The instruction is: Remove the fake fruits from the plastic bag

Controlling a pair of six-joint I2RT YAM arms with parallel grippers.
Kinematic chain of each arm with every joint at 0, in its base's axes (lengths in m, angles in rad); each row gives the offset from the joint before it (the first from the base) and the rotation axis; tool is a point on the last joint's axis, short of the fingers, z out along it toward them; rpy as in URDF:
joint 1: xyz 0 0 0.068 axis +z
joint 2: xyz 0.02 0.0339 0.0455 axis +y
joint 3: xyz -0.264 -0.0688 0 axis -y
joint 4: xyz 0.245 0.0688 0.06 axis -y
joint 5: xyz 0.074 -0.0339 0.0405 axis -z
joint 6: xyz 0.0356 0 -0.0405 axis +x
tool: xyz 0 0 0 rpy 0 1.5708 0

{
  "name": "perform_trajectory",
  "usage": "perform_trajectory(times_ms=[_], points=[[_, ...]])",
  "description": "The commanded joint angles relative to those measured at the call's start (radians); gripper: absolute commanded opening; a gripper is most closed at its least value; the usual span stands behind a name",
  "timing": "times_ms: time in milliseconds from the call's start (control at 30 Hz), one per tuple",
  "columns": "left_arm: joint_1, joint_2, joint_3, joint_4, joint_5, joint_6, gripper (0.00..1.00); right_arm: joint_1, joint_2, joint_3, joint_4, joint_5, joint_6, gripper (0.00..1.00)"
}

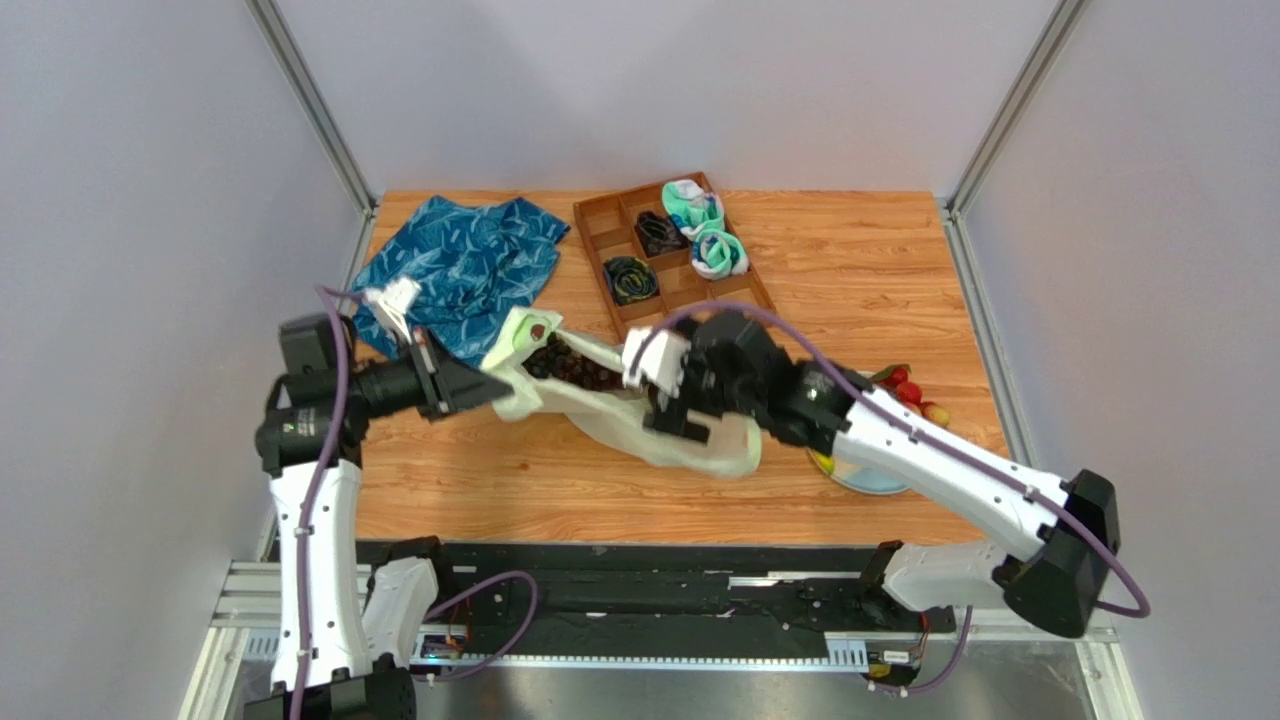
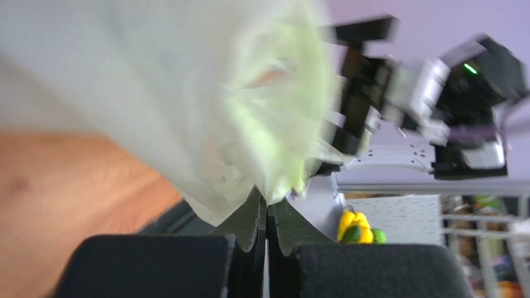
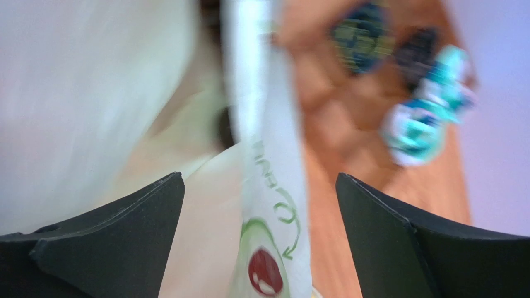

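Note:
The pale plastic bag [image 1: 684,435] lies mid-table with its mouth facing left and back. Dark grapes [image 1: 579,368] show inside the mouth. My left gripper [image 1: 484,393] is shut on the bag's left rim; in the left wrist view the jaws [image 2: 267,208] pinch the bunched plastic bag [image 2: 186,93]. My right gripper [image 1: 661,398] hovers open over the bag's mouth. In the right wrist view a strip of the bag's rim [image 3: 267,205] with a printed mark runs between the open fingers [image 3: 261,186]. Red and yellow fruits [image 1: 909,396] lie at the right.
A pale blue plate [image 1: 879,480] sits under the right arm beside the fruits. A wooden divided tray [image 1: 601,225] at the back holds teal-white socks [image 1: 706,233] and dark rolled socks [image 1: 655,233]. A blue patterned cloth [image 1: 458,267] lies at the back left.

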Motion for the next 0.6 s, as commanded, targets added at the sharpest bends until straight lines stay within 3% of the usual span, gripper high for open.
perform_trajectory(times_ms=[0, 100, 167, 333, 433, 567], points=[[0.007, -0.051, -0.302, -0.242, -0.163, 0.044, 0.0, 0.061, -0.012, -0.259, -0.046, -0.079, -0.037, 0.99], [0.005, -0.118, -0.318, -0.245, -0.25, 0.078, 0.0, 0.059, 0.006, -0.224, -0.034, -0.032, -0.049, 0.99], [0.007, -0.124, -0.288, -0.244, -0.203, 0.087, 0.0, 0.058, 0.025, -0.151, -0.041, -0.033, -0.036, 0.99], [0.007, -0.13, -0.176, -0.256, -0.226, 0.162, 0.0, 0.061, 0.085, 0.145, -0.109, -0.165, 0.021, 0.95], [0.008, -0.137, -0.174, -0.27, -0.267, 0.19, 0.0, 0.068, 0.146, 0.238, -0.144, -0.243, 0.05, 0.83], [0.014, -0.161, -0.168, -0.259, -0.274, 0.21, 0.0, 0.097, 0.183, 0.276, -0.158, -0.297, 0.025, 0.55]])
